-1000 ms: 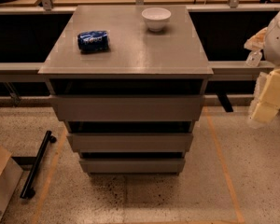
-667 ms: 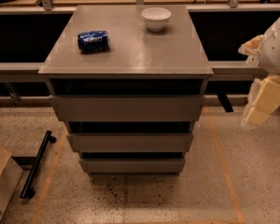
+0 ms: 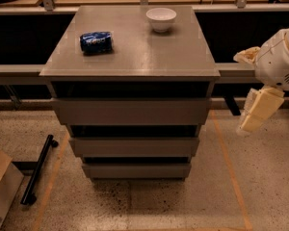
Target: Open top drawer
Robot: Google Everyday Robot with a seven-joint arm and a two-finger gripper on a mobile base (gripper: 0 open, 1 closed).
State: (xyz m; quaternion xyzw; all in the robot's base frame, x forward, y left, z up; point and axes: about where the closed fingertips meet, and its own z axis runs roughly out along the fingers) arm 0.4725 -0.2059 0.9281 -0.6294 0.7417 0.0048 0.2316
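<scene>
A grey cabinet (image 3: 130, 52) with three handleless drawers stands in the middle of the view. The top drawer (image 3: 131, 111) is the widest front, just under the cabinet top, with a dark gap above it. Two narrower fronts (image 3: 134, 147) lie below it. My gripper (image 3: 256, 110) hangs at the right edge of the view, pale cream, to the right of the cabinet and about level with the top drawer, apart from it. The white arm (image 3: 279, 61) rises above it.
A blue crushed can (image 3: 96, 41) and a white bowl (image 3: 161, 19) lie on the cabinet top. A black bar (image 3: 37, 168) lies on the floor at the left. A cardboard box (image 3: 1, 186) sits at the bottom left. Orange tape lines mark the speckled floor.
My arm and gripper have shifted left, a little nearer the cabinet's right side. The drawers, can and bowl have not moved.
</scene>
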